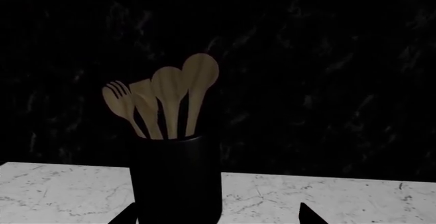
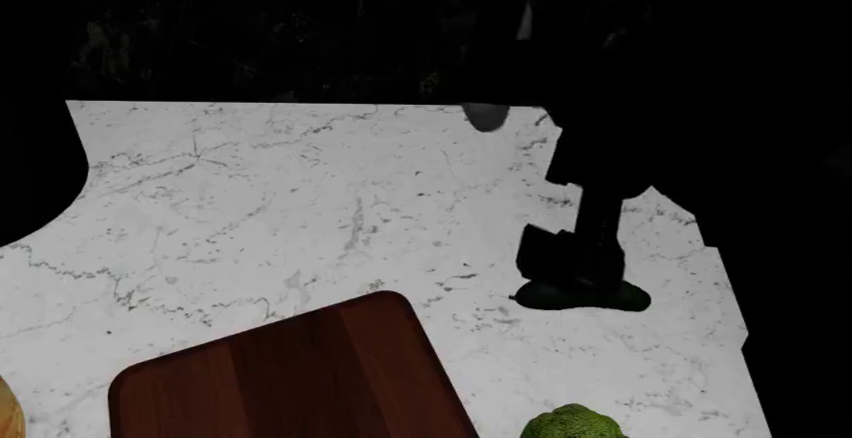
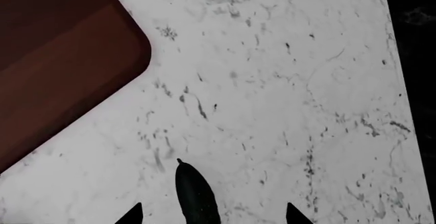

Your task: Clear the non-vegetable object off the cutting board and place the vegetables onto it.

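Your right gripper [image 3: 211,215] sat spread over the cucumber [image 2: 584,296], not clamped; left gripper [image 1: 218,218] tips barely showed, spread, empty; broccoli [image 2: 573,424] and cutting board [image 2: 286,378] were cropped.

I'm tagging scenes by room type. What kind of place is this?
Most likely a kitchen counter: a white marble countertop holding a wooden cutting board, a dark holder of wooden utensils, and a cucumber under the right arm.

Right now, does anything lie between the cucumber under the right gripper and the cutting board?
Nothing visible does. Only bare marble countertop separates the cucumber from the cutting board; the right gripper is at the cucumber.
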Controlling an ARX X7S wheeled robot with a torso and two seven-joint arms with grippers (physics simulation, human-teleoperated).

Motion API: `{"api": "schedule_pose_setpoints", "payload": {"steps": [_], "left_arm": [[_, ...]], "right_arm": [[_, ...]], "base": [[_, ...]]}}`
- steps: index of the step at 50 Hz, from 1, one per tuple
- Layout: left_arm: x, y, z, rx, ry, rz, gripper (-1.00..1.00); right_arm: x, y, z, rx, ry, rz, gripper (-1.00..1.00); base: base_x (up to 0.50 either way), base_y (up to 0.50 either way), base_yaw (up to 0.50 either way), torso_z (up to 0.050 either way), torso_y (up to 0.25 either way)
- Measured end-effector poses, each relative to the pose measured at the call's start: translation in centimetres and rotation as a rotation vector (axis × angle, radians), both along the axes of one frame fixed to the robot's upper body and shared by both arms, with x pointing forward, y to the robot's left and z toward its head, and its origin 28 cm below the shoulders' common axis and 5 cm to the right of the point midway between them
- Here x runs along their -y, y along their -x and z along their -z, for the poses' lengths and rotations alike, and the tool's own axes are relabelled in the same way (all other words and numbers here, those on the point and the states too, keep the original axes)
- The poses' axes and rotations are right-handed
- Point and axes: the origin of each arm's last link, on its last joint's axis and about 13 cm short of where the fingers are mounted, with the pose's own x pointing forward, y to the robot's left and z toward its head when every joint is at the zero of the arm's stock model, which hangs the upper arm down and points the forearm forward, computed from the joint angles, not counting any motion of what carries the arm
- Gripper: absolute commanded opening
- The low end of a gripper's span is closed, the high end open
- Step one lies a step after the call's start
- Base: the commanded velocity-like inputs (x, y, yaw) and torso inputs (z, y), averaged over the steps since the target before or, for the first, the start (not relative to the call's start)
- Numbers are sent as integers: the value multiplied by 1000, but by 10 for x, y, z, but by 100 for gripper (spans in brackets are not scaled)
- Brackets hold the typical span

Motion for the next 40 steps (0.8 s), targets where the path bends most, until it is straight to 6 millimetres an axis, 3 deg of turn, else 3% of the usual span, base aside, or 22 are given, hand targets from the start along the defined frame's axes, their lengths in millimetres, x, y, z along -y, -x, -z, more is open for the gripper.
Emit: {"api": "schedule_pose_setpoints", "payload": {"steps": [40], "left_arm": [[6,-6,-3,-2,-34,-2,100]], "right_arm": [[13,-13,39,-72,-3,40,100]], "base": [[0,0,0,0,0]]}}
